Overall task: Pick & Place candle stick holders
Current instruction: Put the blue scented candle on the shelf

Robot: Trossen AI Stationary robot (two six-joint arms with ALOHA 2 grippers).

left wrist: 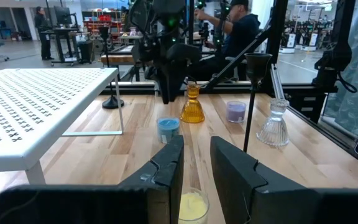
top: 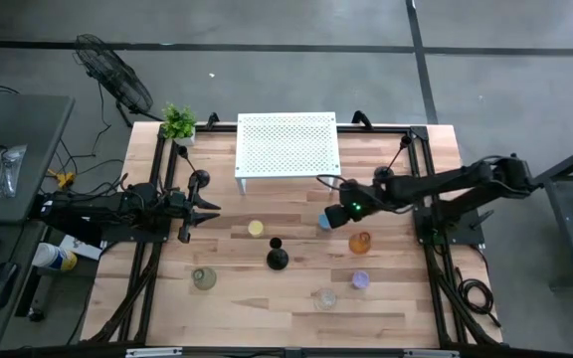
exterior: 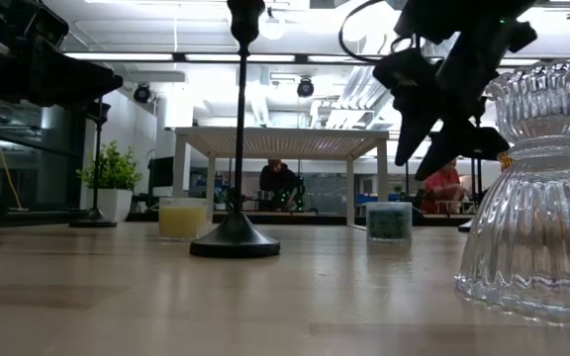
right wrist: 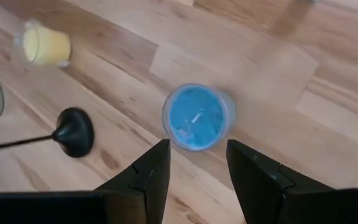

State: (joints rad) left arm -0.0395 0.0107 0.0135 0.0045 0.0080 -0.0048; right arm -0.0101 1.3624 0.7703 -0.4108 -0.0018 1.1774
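Observation:
My right gripper (top: 332, 213) hangs open over the blue glass cup (top: 324, 222), fingers pointing down. In the right wrist view the cup (right wrist: 197, 117) stands on the table just beyond the fingertips (right wrist: 197, 147), untouched. A yellow cup (top: 256, 229), a black candlestick (top: 278, 258), a pale green cup (top: 204, 279), an amber holder (top: 360, 242), a purple cup (top: 360, 280) and a clear glass holder (top: 326, 296) stand on their bases. My left gripper (top: 207, 208) waits open at the table's left, level, pointing at the yellow cup (left wrist: 191, 208).
A white perforated shelf (top: 288, 145) stands at the far middle, with a potted plant (top: 178, 122) at the far left. Two more black candlesticks stand near the left arm (top: 198, 181) and at the far right (top: 394, 171). People show in the room beyond (left wrist: 238, 31).

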